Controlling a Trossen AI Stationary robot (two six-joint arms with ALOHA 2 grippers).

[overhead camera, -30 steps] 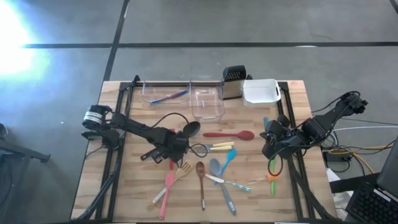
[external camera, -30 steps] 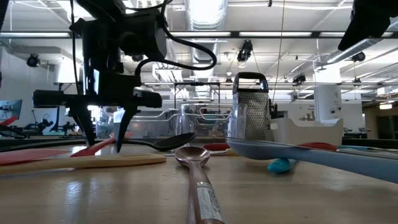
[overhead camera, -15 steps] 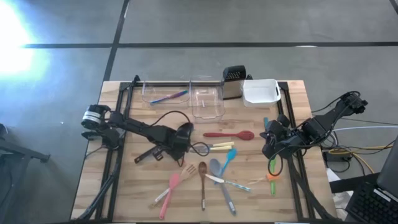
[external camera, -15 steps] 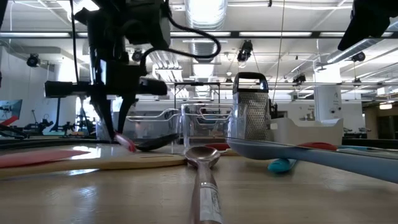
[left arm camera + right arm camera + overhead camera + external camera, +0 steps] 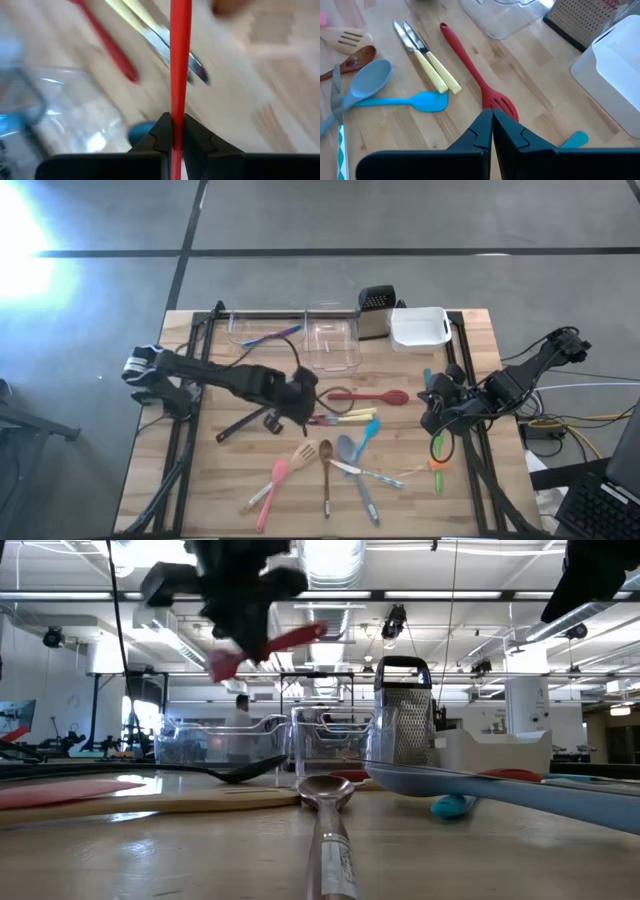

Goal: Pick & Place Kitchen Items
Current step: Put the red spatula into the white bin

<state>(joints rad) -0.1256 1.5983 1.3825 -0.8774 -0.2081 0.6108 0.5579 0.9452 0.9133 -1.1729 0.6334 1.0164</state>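
My left gripper (image 5: 303, 402) hangs above the middle of the table, shut on a slim red utensil (image 5: 295, 638) held well above the wood. A black ladle (image 5: 245, 423) lies flat just to its left. A red slotted spoon (image 5: 370, 396), two yellow-handled knives (image 5: 352, 416), a blue spatula (image 5: 368, 430), a wooden spoon (image 5: 325, 470) and a pink spatula (image 5: 270, 480) lie on the table toward its near side. My right gripper (image 5: 491, 117) waits shut over the table's right edge, with nothing in it. My left gripper pinches the red utensil's thin handle (image 5: 179, 107) between its two fingers, coming at it from above at a slant. The utensil is lifted clear of the table and tilted, one end (image 5: 222, 667) lower than the other.
Two clear tubs (image 5: 332, 342) stand at the far edge, the left one (image 5: 255, 330) holding a blue and pink utensil. A steel grater (image 5: 375, 310) and a white tub (image 5: 418, 327) stand to their right. Green and orange tools (image 5: 437, 460) lie near the right edge.
My left gripper has shut on the red utensil's handle and risen steeply, drifting a little toward the table's right. The red utensil has come off the table and now hangs tilted, high above the other items. The black ladle stays on the table.
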